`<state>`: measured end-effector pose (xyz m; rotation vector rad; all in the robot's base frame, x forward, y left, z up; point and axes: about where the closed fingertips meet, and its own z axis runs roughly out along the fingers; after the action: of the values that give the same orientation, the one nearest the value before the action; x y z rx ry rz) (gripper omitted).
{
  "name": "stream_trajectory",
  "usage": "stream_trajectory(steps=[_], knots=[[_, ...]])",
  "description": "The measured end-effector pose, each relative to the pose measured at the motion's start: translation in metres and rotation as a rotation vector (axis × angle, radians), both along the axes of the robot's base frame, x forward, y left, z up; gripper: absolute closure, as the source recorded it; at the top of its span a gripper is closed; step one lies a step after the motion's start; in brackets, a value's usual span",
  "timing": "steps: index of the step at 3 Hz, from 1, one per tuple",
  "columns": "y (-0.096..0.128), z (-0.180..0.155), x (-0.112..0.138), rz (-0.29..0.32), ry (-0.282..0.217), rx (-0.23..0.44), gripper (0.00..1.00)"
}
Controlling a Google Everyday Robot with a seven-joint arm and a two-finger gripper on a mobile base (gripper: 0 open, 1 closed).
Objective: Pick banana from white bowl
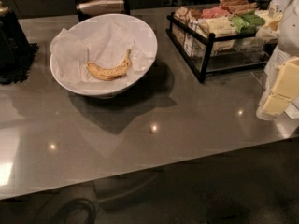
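Yellow banana (108, 71) lies in the white bowl (144, 35). The hand (281, 93) is at the far right, well apart. It is open.

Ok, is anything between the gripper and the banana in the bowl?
Nothing sits squarely between. The gripper is at the right edge; the near corner of the packet rack comes close to the straight line to the banana, and the bowl curves up around it.

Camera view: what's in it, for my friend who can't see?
A speckled banana lies in a paper-lined white bowl on a grey table. The gripper hangs at the right edge, near a black rack of packets.
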<state>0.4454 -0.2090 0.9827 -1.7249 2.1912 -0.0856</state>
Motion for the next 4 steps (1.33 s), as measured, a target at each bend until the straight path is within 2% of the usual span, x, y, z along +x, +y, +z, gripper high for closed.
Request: stream_trajectory(steps=[1, 2, 4], knots=[[0.029, 0.009, 0.025, 0.069, 0.006, 0.090, 0.00], [0.079, 0.018, 0.058, 0.159, 0.018, 0.186, 0.00], [0.080, 0.024, 0.068, 0.143, -0.023, 0.224, 0.00]])
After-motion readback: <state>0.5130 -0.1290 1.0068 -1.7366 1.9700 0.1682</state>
